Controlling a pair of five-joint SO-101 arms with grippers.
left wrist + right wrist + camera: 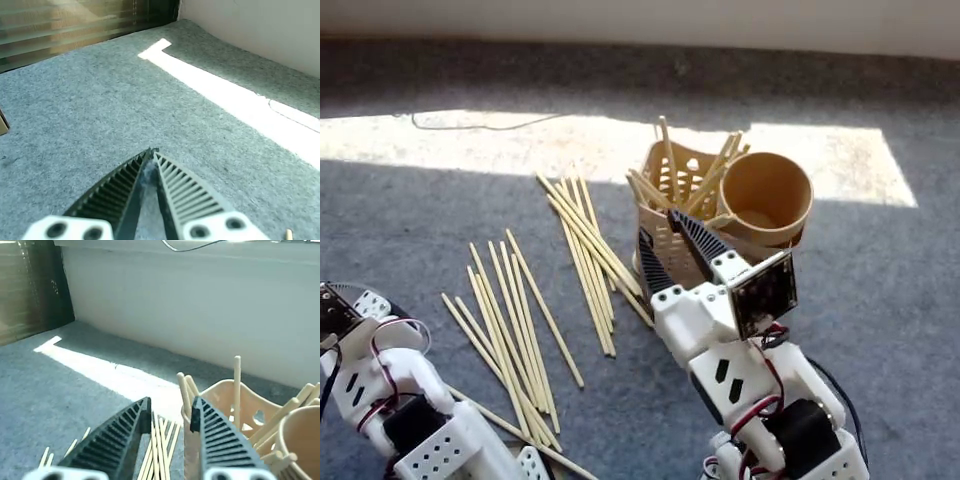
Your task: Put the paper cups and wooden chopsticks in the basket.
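Right wrist view, jaws: the right gripper point(171, 407) stands partly open with a clear gap between its ribbed fingers and holds nothing.
Right gripper, contact: one fingertip is at the basket point(220, 387) by its near wall; whether it touches cannot be told.
Left wrist view, jaws: the left gripper point(151, 154) has its fingertips pressed together and empty, above bare carpet point(75, 100).
High view, basket: it stands upright on the carpet, with the right gripper at its near corner.
Paper cup point(765, 195): roughly upright in the basket's right side, mouth turned up.
Chopsticks in basket point(667, 150): several stand at angles, poking above the rim beside the cup.
Loose chopsticks, near group point(585, 255): fanned on the carpet just beside the basket.
Loose chopsticks, far group point(510, 320): fanned between the two arms, nearer the left arm point(380, 385).
Open room: bare carpet lies on the basket's other side.
Surface: grey carpet, crossed by a sunlit strip point(470, 140).
Room: a pale wall point(200, 305) beyond the strip, a thin cable point(470, 125) along it.
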